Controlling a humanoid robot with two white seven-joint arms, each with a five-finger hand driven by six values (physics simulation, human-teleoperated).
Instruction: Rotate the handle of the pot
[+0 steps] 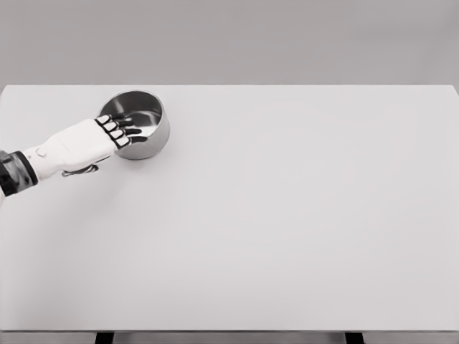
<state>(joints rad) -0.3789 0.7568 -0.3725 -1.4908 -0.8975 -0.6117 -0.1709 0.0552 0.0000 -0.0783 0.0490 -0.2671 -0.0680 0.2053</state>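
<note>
A small round steel pot (147, 115) stands on the white table (287, 215) at the far left. Its dark handle (80, 171) sticks out toward the lower left and is mostly hidden under my left hand; only a short bit shows below the palm. My left hand (123, 130) comes in from the left edge and lies over the pot's near rim, the fingers (115, 127) hooked over the rim into the pot. The right arm is out of view.
The table's front edge runs along the bottom of the view, with two dark legs (105, 337) below it. A plain grey wall (229, 36) stands behind the table's far edge.
</note>
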